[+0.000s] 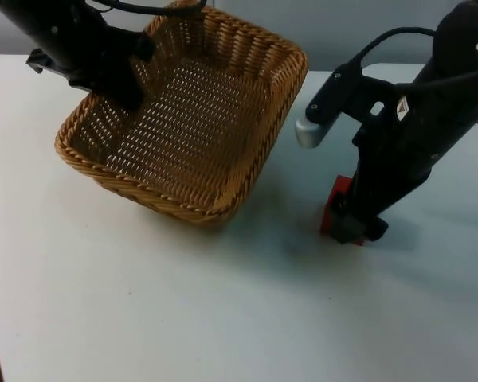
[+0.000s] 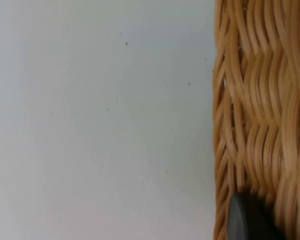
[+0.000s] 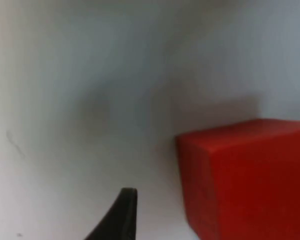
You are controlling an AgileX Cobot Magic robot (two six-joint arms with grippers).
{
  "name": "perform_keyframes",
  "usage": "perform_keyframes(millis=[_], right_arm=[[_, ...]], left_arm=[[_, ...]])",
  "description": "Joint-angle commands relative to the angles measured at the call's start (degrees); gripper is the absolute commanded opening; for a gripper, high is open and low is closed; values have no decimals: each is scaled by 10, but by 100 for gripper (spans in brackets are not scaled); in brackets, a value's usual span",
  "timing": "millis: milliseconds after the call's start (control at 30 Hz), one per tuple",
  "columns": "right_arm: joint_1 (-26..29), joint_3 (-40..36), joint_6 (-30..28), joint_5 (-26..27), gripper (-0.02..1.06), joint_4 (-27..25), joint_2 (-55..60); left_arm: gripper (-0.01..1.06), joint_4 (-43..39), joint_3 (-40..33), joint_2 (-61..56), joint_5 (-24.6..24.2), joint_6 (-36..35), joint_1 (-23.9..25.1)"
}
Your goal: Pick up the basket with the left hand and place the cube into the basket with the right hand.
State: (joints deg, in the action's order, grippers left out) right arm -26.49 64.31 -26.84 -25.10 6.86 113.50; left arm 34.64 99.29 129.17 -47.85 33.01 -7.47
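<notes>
Woven things: one tan basket (image 1: 187, 127), held up and tipped above the white table (image 1: 143, 310). Its open side faces up and toward the camera in the top view.
Basket shape: four rounded sides, nearly square, so I cannot tell which way is the long one. One corner points down at the table near the middle.
Red things: one cube (image 1: 335, 208), sitting flat on the table to the right of the basket and apart from it.
Grippers: two, both black.
Left gripper: (image 1: 126, 86) at the basket's far left rim, with its fingers clamped on the rim.
Right gripper: (image 1: 352, 224) down at the table, right at the cube. I cannot tell whether its fingers are apart or together.
Top view: shows the whole basket, the cube half hidden behind the right arm, and both arms.
Left wrist view: shows the basket's woven wall (image 2: 262, 110) very close, with a black fingertip (image 2: 247, 220) against it and bare table beside it.
Right wrist view: shows the cube (image 3: 247, 180) big and close, with three of its faces and the edges between them. A black fingertip (image 3: 120, 215) stands just beside the cube with a gap of table between them.
</notes>
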Motion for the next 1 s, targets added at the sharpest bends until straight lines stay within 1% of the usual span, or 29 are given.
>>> perform_keyframes(millis=[0, 67, 167, 200, 300, 567, 633, 667, 700, 733, 767, 800, 867, 900, 933, 967], right_arm=[[8, -1, 6, 7, 105, 15, 2], [12, -1, 8, 10, 105, 17, 2], [14, -1, 13, 30, 105, 18, 2], [14, -1, 13, 30, 105, 18, 2], [14, -1, 13, 57, 105, 8, 12], [14, -1, 13, 56, 102, -12, 42], [14, -1, 13, 58, 99, -12, 44], [14, -1, 13, 58, 94, -12, 44], [14, -1, 13, 58, 86, -12, 44], [14, -1, 13, 58, 86, -12, 44], [14, -1, 13, 58, 72, -12, 44], [14, -1, 13, 59, 53, -12, 44], [14, -1, 14, 61, 21, -13, 44], [14, -1, 14, 61, 21, -13, 44], [14, -1, 14, 61, 0, -16, 43], [14, -1, 17, 62, 0, -23, 40]], left_arm=[[0, 21, 6, -12, 23, -2, -1], [0, 21, 6, -12, 31, -2, -1], [0, 21, 6, -12, 53, -2, -1], [0, 21, 6, -12, 53, -2, -1], [0, 21, 6, -12, 72, -2, -1], [0, 22, 6, -12, 88, -2, -1], [0, 22, 6, -12, 100, -2, -1], [0, 22, 6, -12, 103, -2, -1], [0, 21, 6, -12, 106, -2, -1], [0, 21, 6, -12, 106, -2, -1], [0, 21, 6, -12, 107, -2, -1], [0, 21, 6, -12, 107, -2, -1], [0, 21, 6, -12, 107, -2, -1], [0, 21, 6, -12, 107, -2, -1], [0, 21, 6, -12, 107, -2, -1], [0, 21, 6, -12, 107, -2, -1]])
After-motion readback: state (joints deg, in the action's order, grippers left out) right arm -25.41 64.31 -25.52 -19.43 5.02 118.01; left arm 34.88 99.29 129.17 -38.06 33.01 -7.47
